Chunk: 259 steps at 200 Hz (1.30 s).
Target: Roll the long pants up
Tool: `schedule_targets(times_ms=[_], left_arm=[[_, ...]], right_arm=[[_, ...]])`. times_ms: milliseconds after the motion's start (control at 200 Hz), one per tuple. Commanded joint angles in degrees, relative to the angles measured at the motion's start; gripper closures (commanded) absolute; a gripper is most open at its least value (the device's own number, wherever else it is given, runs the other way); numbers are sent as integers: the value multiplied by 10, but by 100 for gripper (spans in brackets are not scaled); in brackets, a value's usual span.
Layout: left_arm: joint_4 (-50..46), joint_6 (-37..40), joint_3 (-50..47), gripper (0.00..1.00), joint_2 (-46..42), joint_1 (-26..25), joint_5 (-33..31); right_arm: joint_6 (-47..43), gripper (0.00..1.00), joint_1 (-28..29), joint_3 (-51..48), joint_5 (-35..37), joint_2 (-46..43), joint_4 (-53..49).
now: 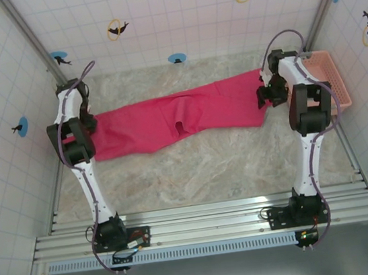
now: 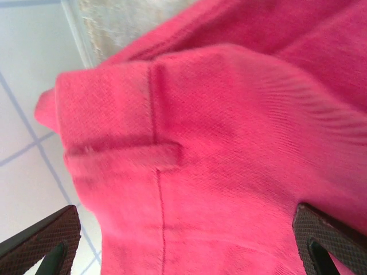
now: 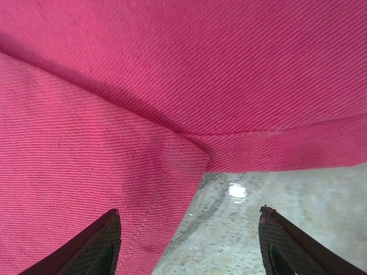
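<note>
Nearest lies the bare marbled table (image 1: 196,176), smooth enough, I judge, that cloth may slide on it rather than roll. Past it the pants (image 1: 161,121) lie spread out, rumpled in the middle, from 9 to 2 o'clock, waist at 9. They look soft, light and limp, so one end's edge wants a hold at both corners. The left gripper (image 2: 183,213) hangs spread wide over the waistband, holding nothing. The right gripper (image 3: 188,211) is closing over a hem corner at 2 o'clock. A basket (image 1: 337,83) sits at 3. Tiled walls (image 1: 181,16) with dolphin stickers close three sides.
</note>
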Motion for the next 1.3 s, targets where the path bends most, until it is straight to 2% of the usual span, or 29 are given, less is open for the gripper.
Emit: schedule_targets(times_ms=[0,245,515,656,971,1136,1291], left_arm=[[5,15,-22,3,-39,-13,-5],[-2,17,-37,3,-40,-33,2],[-5,14,-60,3,-39,-43,7],[-13,19,-70,3,-64,-44,4],[-23,22,-86,2,-77,-46,-4],[-23,26,-106,3,-85,-46,-18],[-35,21,-120,3,-95,-47,-26]], right_arm=[[21,36,0,-28,-35,-35,19],[43,44,-1,-63,-63,-36,49],[59,89,-2,-49,-76,-49,67],[70,100,-1,-18,-59,-73,73],[81,100,-3,135,-21,-77,50],[80,100,-6,281,13,-2,21],[107,100,-11,409,30,118,27]])
